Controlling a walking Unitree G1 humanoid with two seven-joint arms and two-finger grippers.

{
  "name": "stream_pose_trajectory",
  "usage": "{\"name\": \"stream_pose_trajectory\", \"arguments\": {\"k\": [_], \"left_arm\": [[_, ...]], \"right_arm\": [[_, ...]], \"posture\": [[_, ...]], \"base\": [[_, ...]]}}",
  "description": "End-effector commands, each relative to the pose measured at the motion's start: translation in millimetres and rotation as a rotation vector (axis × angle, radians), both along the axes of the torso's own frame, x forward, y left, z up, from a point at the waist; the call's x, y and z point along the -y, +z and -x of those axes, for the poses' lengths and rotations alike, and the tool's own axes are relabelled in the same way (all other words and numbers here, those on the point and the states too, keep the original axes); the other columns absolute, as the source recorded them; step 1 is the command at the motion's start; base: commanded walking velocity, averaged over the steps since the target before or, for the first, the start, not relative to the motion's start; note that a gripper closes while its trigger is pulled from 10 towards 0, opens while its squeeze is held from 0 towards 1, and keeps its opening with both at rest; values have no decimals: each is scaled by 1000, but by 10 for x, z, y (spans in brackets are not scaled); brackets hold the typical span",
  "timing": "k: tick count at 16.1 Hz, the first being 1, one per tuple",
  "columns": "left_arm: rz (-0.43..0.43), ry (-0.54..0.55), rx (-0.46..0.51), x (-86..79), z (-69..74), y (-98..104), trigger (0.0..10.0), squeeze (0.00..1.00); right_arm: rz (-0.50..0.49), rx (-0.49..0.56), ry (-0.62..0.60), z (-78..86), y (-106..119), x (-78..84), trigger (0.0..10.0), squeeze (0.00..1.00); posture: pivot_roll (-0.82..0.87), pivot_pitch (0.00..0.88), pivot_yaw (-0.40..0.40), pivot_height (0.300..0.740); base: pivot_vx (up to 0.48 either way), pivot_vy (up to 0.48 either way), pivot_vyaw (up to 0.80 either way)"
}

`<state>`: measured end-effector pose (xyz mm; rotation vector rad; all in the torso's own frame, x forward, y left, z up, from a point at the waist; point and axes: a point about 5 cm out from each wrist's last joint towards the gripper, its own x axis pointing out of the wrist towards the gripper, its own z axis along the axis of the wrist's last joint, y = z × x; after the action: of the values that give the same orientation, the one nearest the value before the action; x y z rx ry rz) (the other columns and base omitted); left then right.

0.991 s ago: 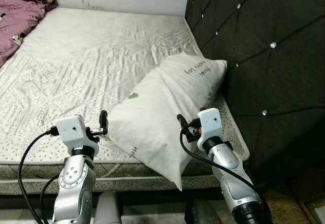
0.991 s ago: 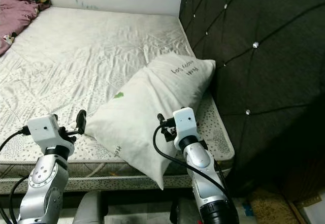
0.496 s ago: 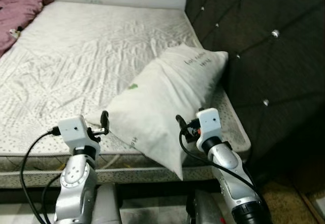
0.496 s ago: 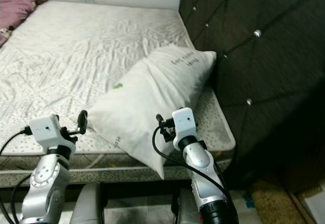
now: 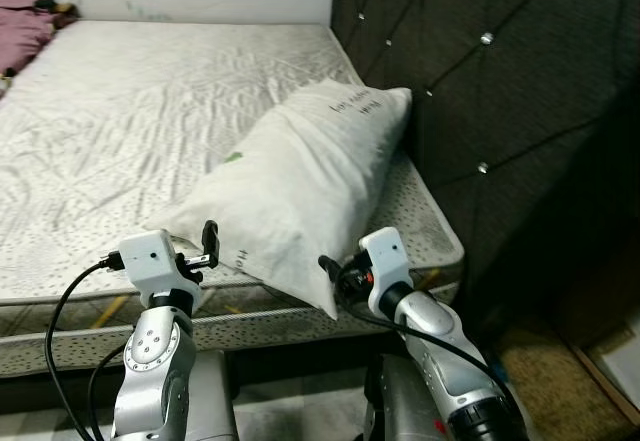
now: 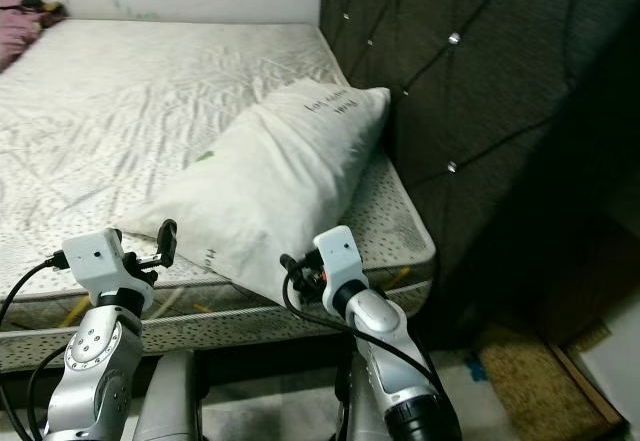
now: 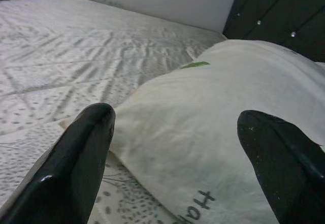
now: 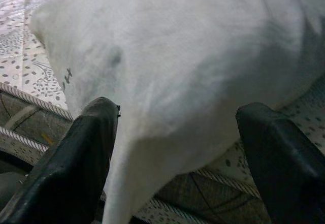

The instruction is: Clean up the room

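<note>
A white pillow [image 5: 300, 176] with dark handwriting lies askew on the bed's near right corner, one end against the headboard, its near corner hanging over the mattress edge. My left gripper [image 5: 208, 246] is open just in front of the pillow's left corner [image 7: 152, 107], not touching it. My right gripper [image 5: 330, 271] is open at the overhanging near corner, with the pillow [image 8: 177, 56] spanning the gap between its fingers [image 8: 96, 132].
The mattress [image 5: 140, 101] with a patterned white sheet stretches away to the left. A dark tufted headboard [image 5: 480, 71] rises on the right. A purple blanket [image 5: 25, 36] lies at the far left corner. A brown rug [image 5: 545, 366] covers the floor at right.
The whole view has shifted, so the camera moved. My right gripper has dropped lower and now sits at the pillow's overhanging corner. The left gripper has also dropped lower, still by the pillow.
</note>
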<state>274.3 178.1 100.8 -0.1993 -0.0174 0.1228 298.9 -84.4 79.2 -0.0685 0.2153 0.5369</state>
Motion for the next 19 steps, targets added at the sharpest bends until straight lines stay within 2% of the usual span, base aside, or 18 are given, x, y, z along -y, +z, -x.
{"name": "stream_pose_trajectory", "arguments": {"k": [1, 4, 11, 14, 19], "left_arm": [[8, -17, 3, 39, -31, 26, 10000, 0], [12, -61, 38, 59, -5, 66, 10000, 0], [17, -68, 31, 83, -24, 59, 10000, 0], [44, -59, 16, 96, -39, 31, 10000, 0], [30, -44, 0, 95, -45, 13, 10000, 0]], "right_arm": [[-6, -10, -6, -42, 33, 10, 10000, 0], [-21, -11, -18, -46, 45, 15, 10000, 0], [6, -10, -2, -7, 8, 9, 10000, 0], [18, -15, 5, -7, -7, 14, 10000, 0], [56, -33, 23, 19, -61, 27, 10000, 0]], "posture": [[24, 73, -64, 546], [24, 74, -64, 546], [19, 74, -63, 546], [20, 73, -63, 546], [18, 73, -61, 546]], "base": [[0, 0, 0], [96, 0, 0], [447, 0, 0], [0, 0, 0], [0, 0, 0]]}}
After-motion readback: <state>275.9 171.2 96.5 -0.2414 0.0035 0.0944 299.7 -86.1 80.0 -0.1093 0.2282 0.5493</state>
